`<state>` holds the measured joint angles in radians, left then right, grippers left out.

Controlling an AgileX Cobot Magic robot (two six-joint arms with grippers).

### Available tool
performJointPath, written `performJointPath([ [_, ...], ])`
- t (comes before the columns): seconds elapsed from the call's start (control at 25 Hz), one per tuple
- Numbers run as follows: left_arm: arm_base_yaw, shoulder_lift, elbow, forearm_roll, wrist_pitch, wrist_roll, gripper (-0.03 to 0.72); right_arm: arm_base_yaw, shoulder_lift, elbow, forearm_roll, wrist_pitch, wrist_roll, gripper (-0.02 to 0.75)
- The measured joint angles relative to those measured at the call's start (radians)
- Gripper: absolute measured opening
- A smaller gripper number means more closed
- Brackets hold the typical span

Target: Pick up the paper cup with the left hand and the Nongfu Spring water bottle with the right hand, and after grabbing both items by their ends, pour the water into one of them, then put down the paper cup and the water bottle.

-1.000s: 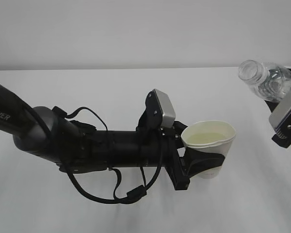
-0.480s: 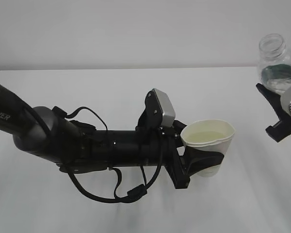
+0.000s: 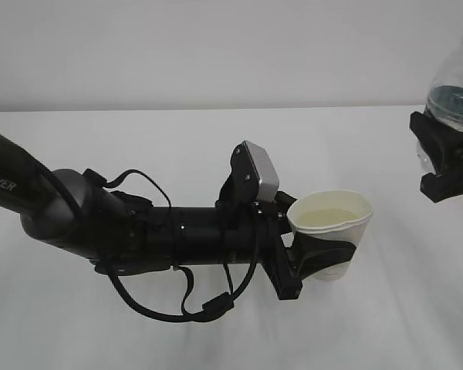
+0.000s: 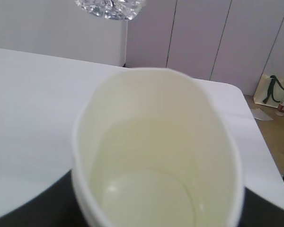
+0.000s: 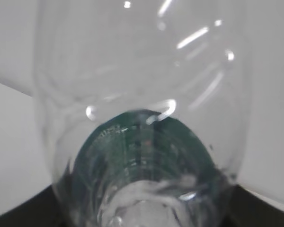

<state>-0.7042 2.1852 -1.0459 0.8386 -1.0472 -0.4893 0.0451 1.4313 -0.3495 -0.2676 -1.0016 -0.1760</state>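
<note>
the left hand (image 3: 318, 258) reaches across the white table (image 3: 177, 146), its black fingers (image 3: 324, 254) clamped around the lower wall of the paper cup (image 3: 333, 223), which sits upright with water (image 3: 328, 220) inside. at the far right edge the right hand (image 3: 447, 162) pinches the water bottle (image 3: 455, 96), held about upright and well apart from the cup.

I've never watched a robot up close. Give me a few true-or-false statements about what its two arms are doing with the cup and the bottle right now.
1. The left pincer holds the paper cup off the table. True.
2. The cup is empty. False: clear liquid sits in it.
3. The bottle is tipped over the cup, pouring. False: it is roughly upright, off to the cup's right.
4. The right pincer grips the bottle. True.
5. The bottle wears a red label. False: its band is dark green.
</note>
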Motion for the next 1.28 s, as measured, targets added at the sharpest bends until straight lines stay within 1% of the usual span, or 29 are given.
performJointPath([
  [0.44,0.000,0.000,0.000,-0.003,0.001,0.000,0.411,0.000,0.000,0.000,0.002,-0.026,0.143,0.395],
  [0.68,0.000,0.000,0.000,-0.007,0.005,0.000,0.411,0.000,0.055,0.039,0.084,-0.119,0.196,0.395],
  [0.96,0.000,0.000,0.000,-0.012,0.008,0.000,0.411,0.000,0.154,0.048,0.110,-0.119,0.233,0.395],
  [1.28,0.000,0.000,0.000,-0.012,0.009,0.001,0.411,0.000,0.226,0.044,0.176,-0.119,0.235,0.395],
])
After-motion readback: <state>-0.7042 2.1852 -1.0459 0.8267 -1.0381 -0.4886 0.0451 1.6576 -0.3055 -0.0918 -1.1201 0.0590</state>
